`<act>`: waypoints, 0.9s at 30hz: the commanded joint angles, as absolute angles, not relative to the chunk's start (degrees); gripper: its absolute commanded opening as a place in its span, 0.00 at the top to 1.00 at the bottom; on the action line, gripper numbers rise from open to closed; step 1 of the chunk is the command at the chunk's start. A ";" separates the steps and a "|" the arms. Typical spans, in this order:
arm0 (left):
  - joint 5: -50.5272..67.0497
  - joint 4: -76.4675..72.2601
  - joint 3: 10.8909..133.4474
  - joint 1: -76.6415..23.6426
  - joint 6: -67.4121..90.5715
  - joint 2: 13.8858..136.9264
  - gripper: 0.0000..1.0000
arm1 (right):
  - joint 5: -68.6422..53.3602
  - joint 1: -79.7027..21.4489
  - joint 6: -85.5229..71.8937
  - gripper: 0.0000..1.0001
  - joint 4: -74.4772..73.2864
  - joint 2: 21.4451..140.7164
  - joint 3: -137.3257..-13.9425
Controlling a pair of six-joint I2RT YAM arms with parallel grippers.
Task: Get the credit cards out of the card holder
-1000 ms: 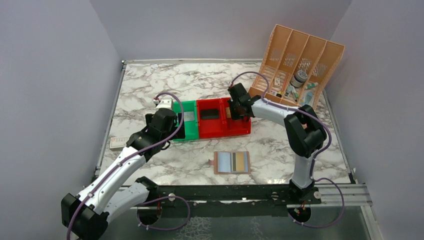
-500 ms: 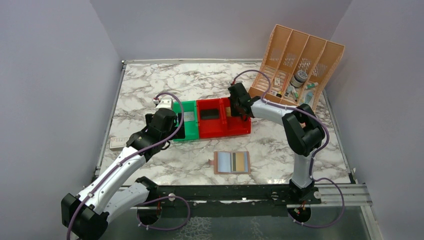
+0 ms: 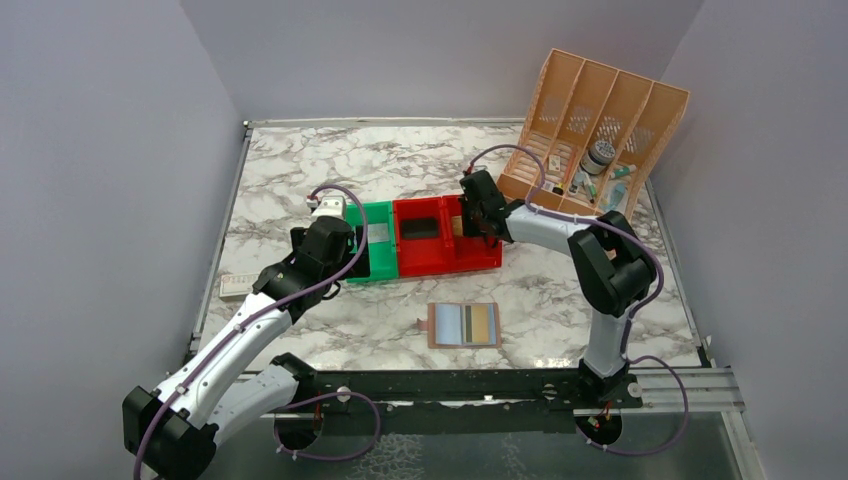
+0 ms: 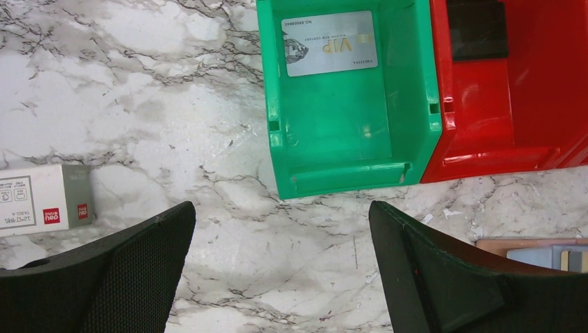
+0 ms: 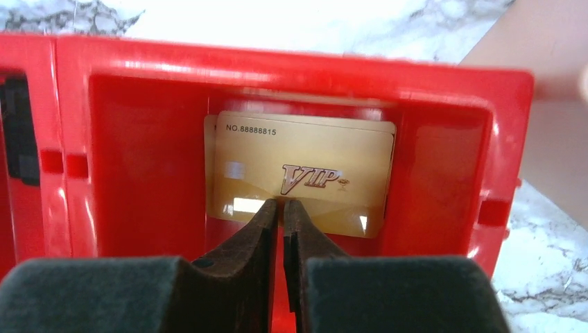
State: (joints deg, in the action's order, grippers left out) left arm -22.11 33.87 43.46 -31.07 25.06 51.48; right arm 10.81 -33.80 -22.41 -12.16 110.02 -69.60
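The card holder (image 3: 463,325) lies open and flat on the marble near the front, with a dark grey card and a gold card (image 3: 484,322) showing in its pockets; its corner shows in the left wrist view (image 4: 530,246). Another gold card (image 5: 301,173) lies in the right red bin (image 5: 152,159), stacked on a further card edge. My right gripper (image 5: 281,202) hangs over that card's near edge, shut to a thin slit, gripping nothing. A silver card (image 4: 330,43) rests in the green bin (image 4: 347,139). My left gripper (image 4: 281,208) stands open above bare marble.
A dark card (image 4: 476,28) lies in the left red bin (image 3: 420,250). A small white box (image 4: 41,200) sits at the table's left edge. A peach slotted organizer (image 3: 600,120) with small items stands at the back right.
My right gripper has shifted slightly right over the red bin and its jaws have parted a hair. The left arm has not moved.
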 commanded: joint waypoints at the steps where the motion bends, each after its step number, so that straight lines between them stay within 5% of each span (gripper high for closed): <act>1: -21.49 32.72 43.42 -30.59 24.52 51.59 0.01 | 7.98 -34.01 -22.06 0.89 -10.26 105.99 -66.57; 27: -20.83 32.55 43.40 -30.32 24.35 52.23 0.01 | 10.22 -34.01 -23.29 0.87 -10.97 108.81 -67.13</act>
State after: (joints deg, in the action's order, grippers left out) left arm -21.87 33.85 43.46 -30.70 24.93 52.16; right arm 6.57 -33.80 -22.70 -12.34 106.43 -64.49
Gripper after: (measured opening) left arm 0.992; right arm 0.125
